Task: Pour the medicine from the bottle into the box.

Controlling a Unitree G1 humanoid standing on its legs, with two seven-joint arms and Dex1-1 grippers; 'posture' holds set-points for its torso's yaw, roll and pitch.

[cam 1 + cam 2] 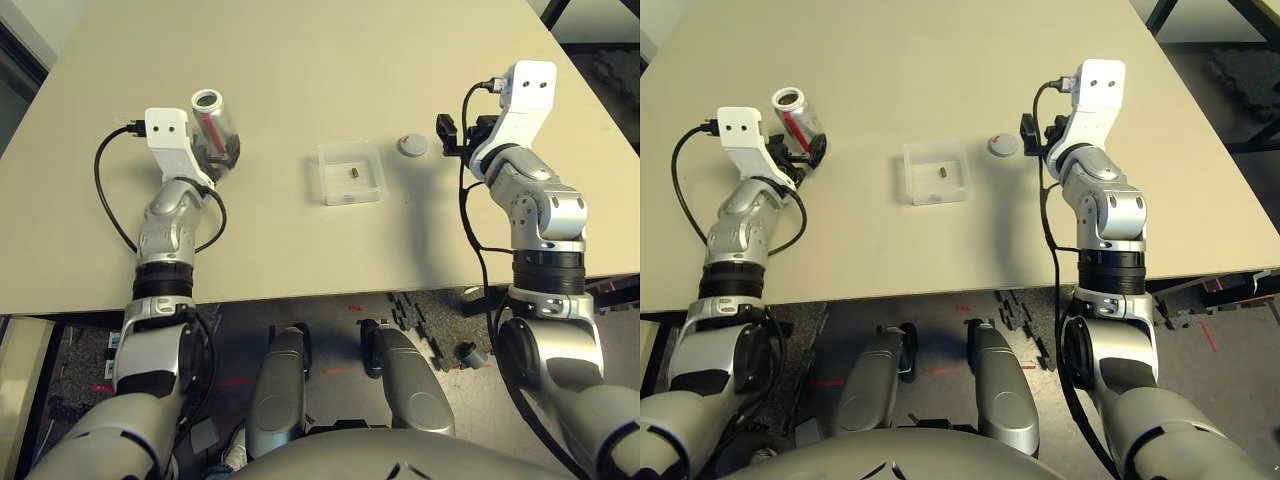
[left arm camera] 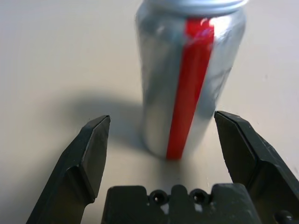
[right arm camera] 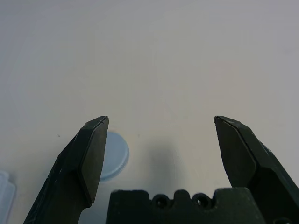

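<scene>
Standing upright on the surface (image 1: 300, 60), the silvery bottle (image 2: 189, 79) with its red stripe sits between my left pincer's (image 2: 161, 140) wide-spread fingers, untouched. Medicine (image 1: 354, 174) lies in the clear box (image 1: 350, 172); my right pincer (image 3: 161, 140) gapes wide beside the grey cap (image 1: 411, 146).

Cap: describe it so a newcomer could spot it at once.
On the beige table, look between the clear square box and the right gripper. The cap is the flat round grey disc there, unlike the tall silvery bottle far left.
</scene>
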